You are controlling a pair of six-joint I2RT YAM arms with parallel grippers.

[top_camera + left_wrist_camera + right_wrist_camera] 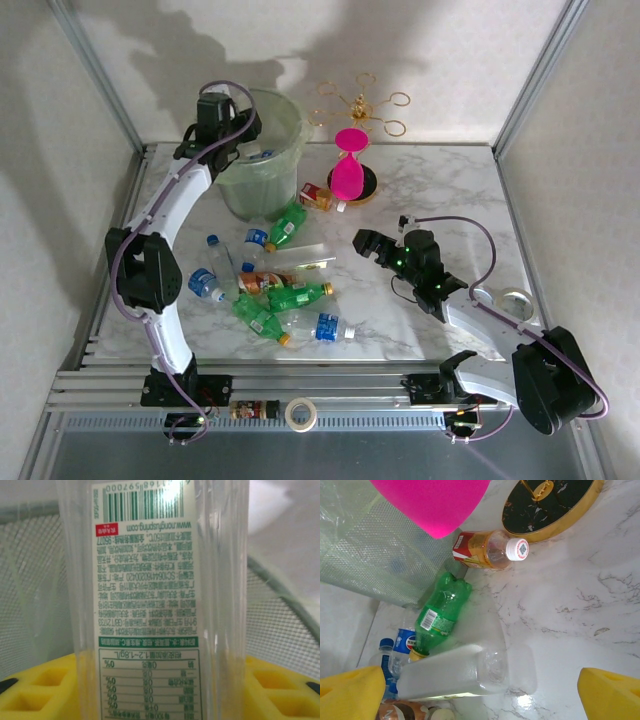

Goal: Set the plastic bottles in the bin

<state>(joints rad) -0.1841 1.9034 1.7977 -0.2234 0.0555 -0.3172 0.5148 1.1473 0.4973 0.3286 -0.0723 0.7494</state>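
**Left arm over the bin, heap of bottles on the table**

So the bin point(285, 170) sat at the table's point(440, 190) far-left corner. The left gripper point(160, 685) was up over its rim with a clear labelled bottle point(150, 580) standing between the yellow pads point(35, 690). Honestly couldn't tell if they were pinching it or loose. The other bottles point(275, 290) lay in a heap left of the middle, toward the near edge. The right gripper point(372, 248) hung just right of that heap, fingers spread wide, holding nothing, a frosted bottle point(455, 672) lying on the marble below it.
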